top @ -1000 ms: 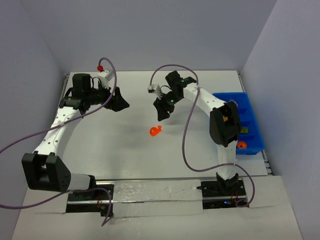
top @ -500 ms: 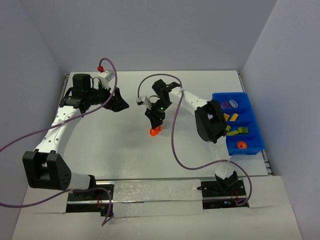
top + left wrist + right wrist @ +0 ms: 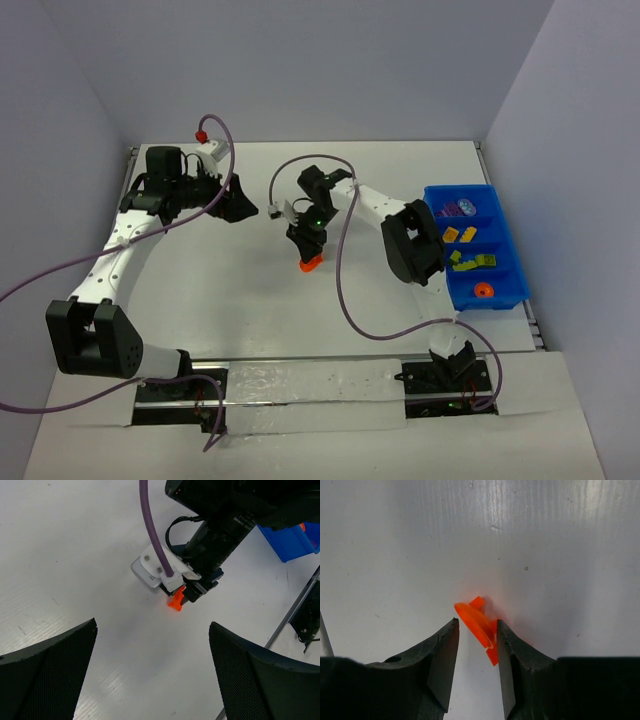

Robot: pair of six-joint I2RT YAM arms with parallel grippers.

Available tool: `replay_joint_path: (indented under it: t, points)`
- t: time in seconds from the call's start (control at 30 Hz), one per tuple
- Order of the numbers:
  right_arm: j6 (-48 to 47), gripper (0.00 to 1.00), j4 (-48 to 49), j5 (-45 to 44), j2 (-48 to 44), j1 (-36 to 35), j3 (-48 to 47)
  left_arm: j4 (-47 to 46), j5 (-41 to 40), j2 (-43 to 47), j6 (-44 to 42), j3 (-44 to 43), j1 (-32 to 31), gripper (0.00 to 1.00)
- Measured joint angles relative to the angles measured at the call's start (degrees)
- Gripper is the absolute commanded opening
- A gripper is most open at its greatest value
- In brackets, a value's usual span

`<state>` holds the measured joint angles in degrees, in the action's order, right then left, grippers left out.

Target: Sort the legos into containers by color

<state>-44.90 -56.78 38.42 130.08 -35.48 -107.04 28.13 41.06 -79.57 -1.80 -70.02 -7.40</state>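
Right arm reaches left across the table, right gripper aimed down; I see jaws part-open astride the orange piece lying mid-table, one finger touching it; left gripper gapes wide, empty.

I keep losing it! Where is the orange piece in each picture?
Top: orange piece near the middle, just under the right claw.
Left wrist: orange piece near the centre, at the tip of the right claw.
Right wrist: orange piece in the centre, inside the right claw.
Shared landmark: the right claw, always at the piece.
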Motion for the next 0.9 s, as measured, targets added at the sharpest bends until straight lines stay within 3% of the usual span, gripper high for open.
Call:
replay_joint_path:
  t: [0.43, 0.57, 0.9]
  points:
    - [-0.3, 0.17, -0.9, -1.0, 1.5, -1.3, 0.0, 0.0, 0.0, 0.0, 0.0, 0.0, 0.0, 0.99]
    - [0.0, 0.01, -1.0, -1.0, 1.5, -1.6, 0.0, 0.0, 0.0, 0.0, 0.0, 0.0, 0.0, 0.99]
    - [1.1, 0.0, -1.2, -1.2, 1.5, -2.6, 0.0, 0.0, 0.0, 0.0, 0.0, 0.0, 0.0, 0.99]
